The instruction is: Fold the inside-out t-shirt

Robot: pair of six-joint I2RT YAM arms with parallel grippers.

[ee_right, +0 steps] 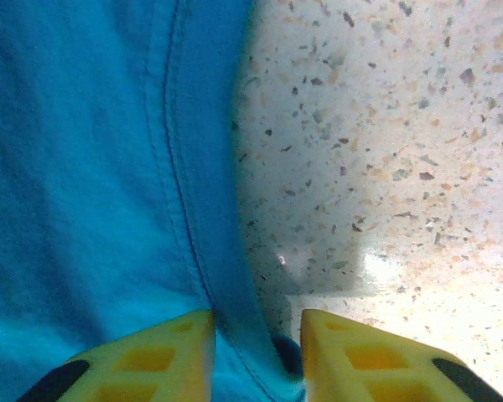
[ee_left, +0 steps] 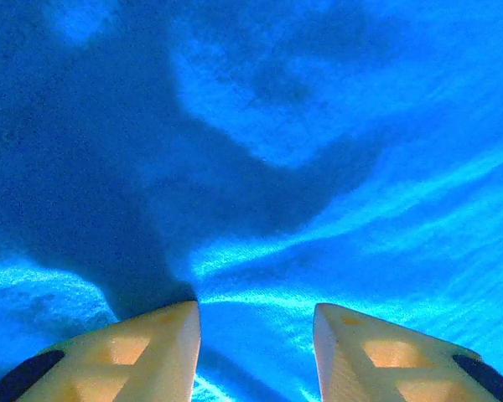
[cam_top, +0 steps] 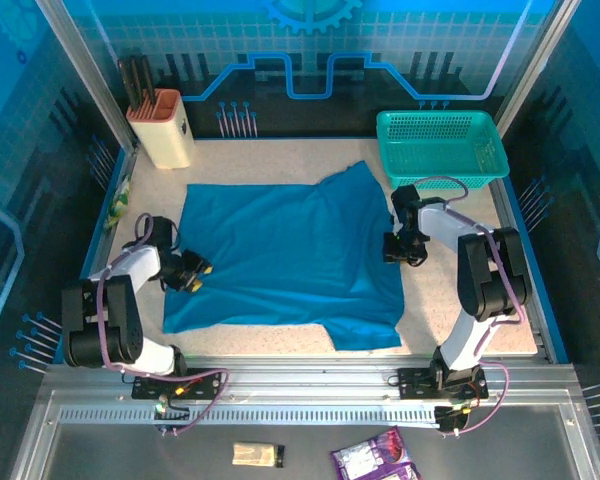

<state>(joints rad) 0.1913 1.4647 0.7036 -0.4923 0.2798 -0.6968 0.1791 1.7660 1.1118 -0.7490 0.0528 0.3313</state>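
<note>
The inside-out t-shirt [cam_top: 290, 250] lies spread flat on the speckled table [cam_top: 455, 310], plain blue-teal, one sleeve toward the back right and one at the near right. My left gripper [cam_top: 198, 277] rests low on the shirt's left edge. In the left wrist view its jaws [ee_left: 256, 314] stand part-way apart on the cloth [ee_left: 318, 126], and creases fan out from between them. My right gripper [cam_top: 400, 250] is at the shirt's right edge. There the stitched hem [ee_right: 201, 209] runs between the jaws [ee_right: 257, 322], which stand narrowly apart with bare table beside the right finger.
A teal mesh basket [cam_top: 440, 145] stands at the back right, close behind the right arm. A beige knife block [cam_top: 162, 128] stands at the back left. Bare table [ee_right: 386, 126] lies right of the hem. Two small packets [cam_top: 257, 455] [cam_top: 375, 460] lie on the grey surface in front of the metal ledge.
</note>
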